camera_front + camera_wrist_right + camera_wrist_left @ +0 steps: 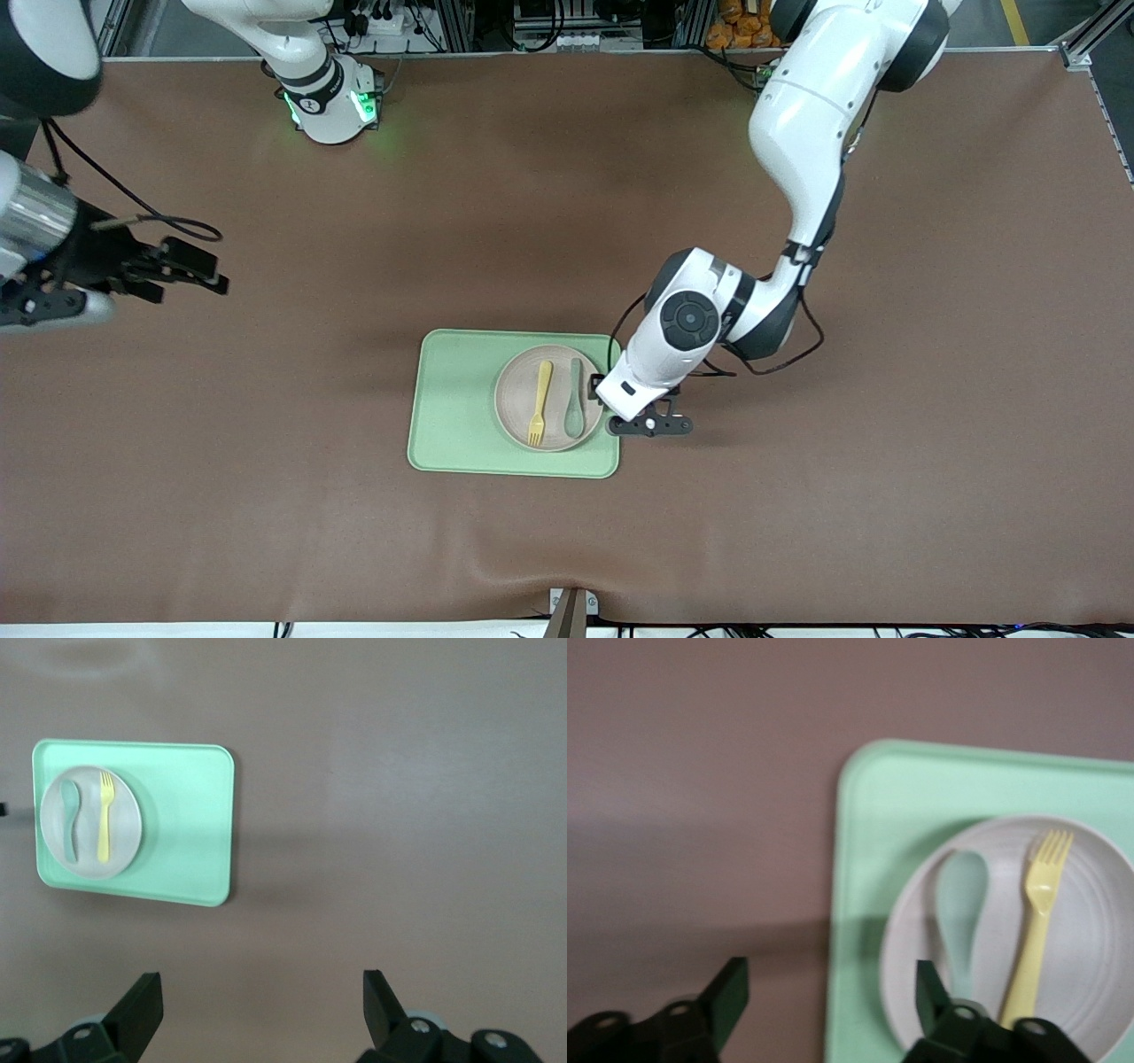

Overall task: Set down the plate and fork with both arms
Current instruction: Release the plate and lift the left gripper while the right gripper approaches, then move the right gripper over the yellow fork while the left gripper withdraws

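The pale plate (516, 390) lies on the light-green tray (452, 408), toward the left arm's end of it. The yellow fork (539, 403) and a grey-green spoon (576, 400) lie side by side on the plate. My left gripper (604, 390) is open and empty, low over the tray's edge beside the plate. In the left wrist view my left gripper (831, 983) has one finger over the table and the other over the plate (1090, 939), near the spoon (961, 904) and fork (1041, 921). My right gripper (199, 266) is open and empty over bare table at the right arm's end.
The right wrist view shows the tray (186, 815) with the plate (126, 828), fork (104, 819) and spoon (69, 819) well away from my right gripper (259, 988). Brown table mat (797, 496) surrounds the tray. A small bracket (571, 611) stands at the table's near edge.
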